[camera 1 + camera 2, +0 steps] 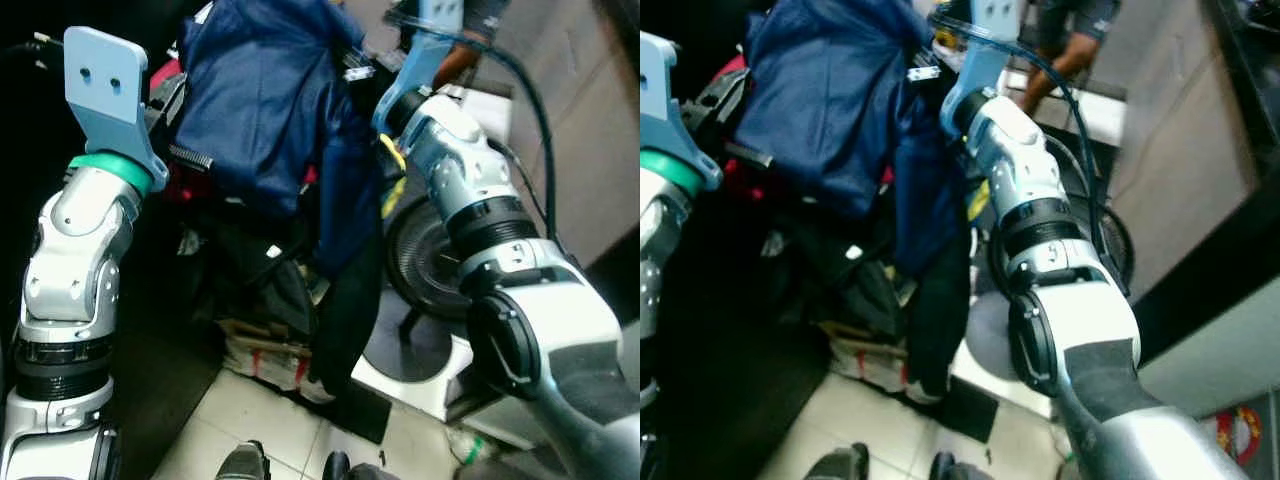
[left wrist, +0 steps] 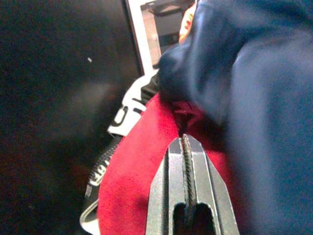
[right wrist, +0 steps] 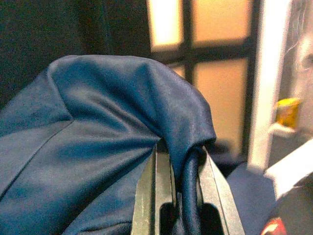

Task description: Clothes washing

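Note:
A bundle of clothes hangs in front of me. On top is a navy blue jacket (image 1: 260, 100), with a red garment (image 1: 185, 185) and black clothes (image 1: 345, 300) hanging lower. Both arms are raised to the bundle. In the right wrist view, my right gripper (image 3: 185, 152) is shut on a fold of the navy jacket (image 3: 98, 122), which drapes over its fingers. In the left wrist view, my left gripper (image 2: 185, 139) is shut, its tips meeting a crease of the red garment (image 2: 132, 181) beside the navy cloth (image 2: 264, 98).
A black fan (image 1: 420, 350) with a round base stands on a white surface low on the right, behind my right arm. A person's legs (image 1: 1070, 50) show at the back. A counter front (image 1: 1200, 150) runs along the right. My feet (image 1: 245, 462) stand on pale tiles (image 1: 250, 415).

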Controlling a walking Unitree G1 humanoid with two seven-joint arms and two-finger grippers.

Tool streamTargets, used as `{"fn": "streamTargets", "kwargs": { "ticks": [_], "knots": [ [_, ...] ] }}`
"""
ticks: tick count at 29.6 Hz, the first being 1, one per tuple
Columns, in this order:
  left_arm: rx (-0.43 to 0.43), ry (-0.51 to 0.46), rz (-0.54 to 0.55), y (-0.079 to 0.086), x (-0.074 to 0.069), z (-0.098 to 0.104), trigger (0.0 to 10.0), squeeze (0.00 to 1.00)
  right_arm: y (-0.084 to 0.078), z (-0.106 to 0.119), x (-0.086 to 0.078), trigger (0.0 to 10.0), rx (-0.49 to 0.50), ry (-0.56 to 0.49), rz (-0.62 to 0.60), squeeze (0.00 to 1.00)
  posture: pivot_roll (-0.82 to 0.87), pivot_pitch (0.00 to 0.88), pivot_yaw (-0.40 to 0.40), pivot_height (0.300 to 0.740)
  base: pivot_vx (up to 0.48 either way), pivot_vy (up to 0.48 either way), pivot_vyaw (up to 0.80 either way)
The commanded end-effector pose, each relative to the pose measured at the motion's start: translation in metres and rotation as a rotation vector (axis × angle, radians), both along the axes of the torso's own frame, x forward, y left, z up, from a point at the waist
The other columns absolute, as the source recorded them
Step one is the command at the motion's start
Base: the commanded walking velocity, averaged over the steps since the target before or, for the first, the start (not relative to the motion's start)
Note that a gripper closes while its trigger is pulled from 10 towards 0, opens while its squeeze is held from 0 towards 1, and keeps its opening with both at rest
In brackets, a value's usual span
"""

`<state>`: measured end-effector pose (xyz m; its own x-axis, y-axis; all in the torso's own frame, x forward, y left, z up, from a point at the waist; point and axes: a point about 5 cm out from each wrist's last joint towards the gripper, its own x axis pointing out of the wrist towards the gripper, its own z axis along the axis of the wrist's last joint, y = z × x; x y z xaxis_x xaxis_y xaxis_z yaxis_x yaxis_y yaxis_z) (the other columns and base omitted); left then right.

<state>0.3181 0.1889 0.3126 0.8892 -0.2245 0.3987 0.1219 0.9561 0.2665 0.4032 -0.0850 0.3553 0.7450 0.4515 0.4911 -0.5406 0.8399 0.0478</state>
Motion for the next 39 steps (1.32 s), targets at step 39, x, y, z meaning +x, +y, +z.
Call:
{"fn": "streamTargets", "kwargs": {
  "ticks": [39],
  "knots": [
    [-0.186, -0.08, -0.076, -0.001, -0.008, 0.024, 10.0, 0.0, -0.043, 0.016, -0.048, 10.0, 0.042, -0.332, -0.354, 0.0, 0.13, 0.018, -0.027, 0.74, 0.0, 0.0, 0.0]
  ]
}}
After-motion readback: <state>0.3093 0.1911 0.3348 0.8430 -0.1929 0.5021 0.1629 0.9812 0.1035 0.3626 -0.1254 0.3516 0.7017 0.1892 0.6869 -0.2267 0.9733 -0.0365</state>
